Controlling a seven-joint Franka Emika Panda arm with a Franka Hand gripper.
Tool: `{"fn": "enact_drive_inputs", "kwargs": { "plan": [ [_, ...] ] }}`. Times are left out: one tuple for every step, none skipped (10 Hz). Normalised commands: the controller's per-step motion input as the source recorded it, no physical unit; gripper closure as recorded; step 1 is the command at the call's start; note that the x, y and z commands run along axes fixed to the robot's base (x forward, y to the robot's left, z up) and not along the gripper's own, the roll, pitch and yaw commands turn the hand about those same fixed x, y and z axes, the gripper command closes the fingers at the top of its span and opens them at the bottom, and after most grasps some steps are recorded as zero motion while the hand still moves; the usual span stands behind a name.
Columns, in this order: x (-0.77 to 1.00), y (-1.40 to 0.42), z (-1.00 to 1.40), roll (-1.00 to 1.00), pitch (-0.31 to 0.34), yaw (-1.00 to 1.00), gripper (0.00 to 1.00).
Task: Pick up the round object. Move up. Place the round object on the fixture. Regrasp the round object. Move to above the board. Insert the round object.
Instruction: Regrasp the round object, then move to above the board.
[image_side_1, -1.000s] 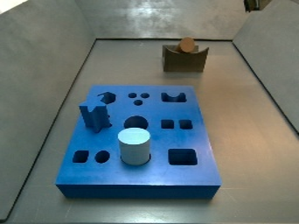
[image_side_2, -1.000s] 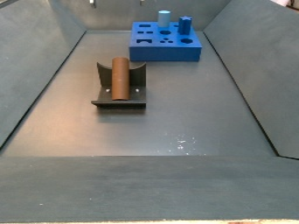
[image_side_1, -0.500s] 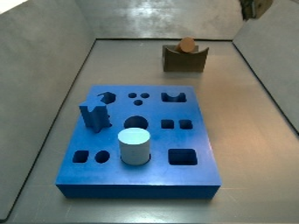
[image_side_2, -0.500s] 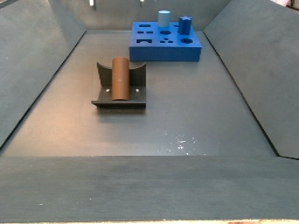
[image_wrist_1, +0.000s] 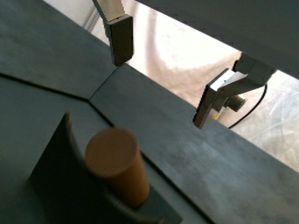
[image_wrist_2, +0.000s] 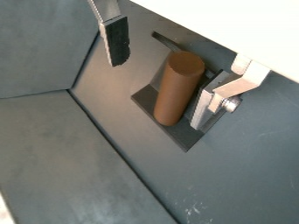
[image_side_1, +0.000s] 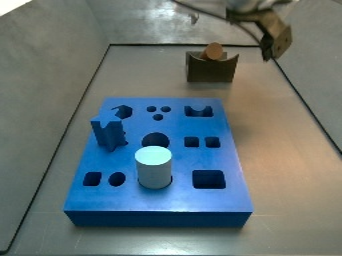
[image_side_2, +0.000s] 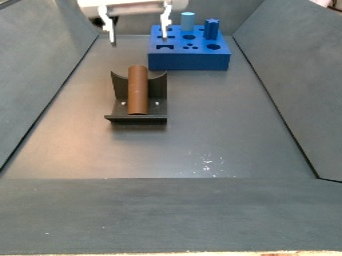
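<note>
The round object is a brown-orange peg (image_side_2: 134, 88) lying in the notch of the dark fixture (image_side_2: 154, 108). It also shows in a side view (image_side_1: 213, 50) on the fixture (image_side_1: 211, 70). My gripper (image_side_2: 135, 28) is open and empty, hanging in the air above the peg's far end. In a side view the gripper (image_side_1: 275, 38) is blurred, up and to the right of the fixture. Both wrist views show the peg (image_wrist_1: 117, 164) (image_wrist_2: 176, 86) below the open gripper (image_wrist_1: 166, 72) (image_wrist_2: 162, 74). The blue board (image_side_1: 221, 165) (image_side_2: 203, 62) lies apart from the fixture.
A pale cylinder (image_side_1: 154, 167) and a dark blue upright piece (image_side_1: 107, 133) stand in the board. Grey sloping walls (image_side_2: 54, 80) enclose the floor on both sides of the fixture.
The gripper has come down into both side views from the top edge, toward the fixture. The peg, fixture and board have not moved.
</note>
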Motion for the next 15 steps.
{"fn": "enact_drive_inputs", "kwargs": {
  "plan": [
    [0.1,0.04,-1.0,0.1,-0.152,0.05,0.0],
    [0.1,0.04,-1.0,0.1,-0.149,0.03,0.0],
    [0.12,0.02,-1.0,0.11,-0.12,-0.01,0.0],
    [0.11,0.02,-0.98,0.11,-0.107,-0.02,0.0],
    [0.1,0.01,-0.79,0.1,-0.077,-0.03,0.0],
    [0.08,0.01,-0.61,0.1,-0.05,-0.03,0.0],
    [0.08,0.01,-0.47,0.1,-0.033,-0.02,0.0],
    [0.08,0.0,-0.38,0.09,-0.023,-0.02,0.0],
    [0.06,0.0,-0.23,0.07,0.007,0.0,0.0],
    [0.01,-0.01,-0.18,0.08,0.01,0.0,0.0],
    [0.01,-0.01,-0.17,0.08,0.01,0.0,0.0],
    [0.01,-0.01,-0.17,0.08,0.01,0.0,0.0],
    [0.01,0.0,-0.17,0.08,0.01,0.01,0.0],
    [0.0,0.0,0.0,0.0,0.0,0.0,1.0],
    [-0.15,0.04,1.0,0.06,0.177,0.25,1.0]
  ]
}}
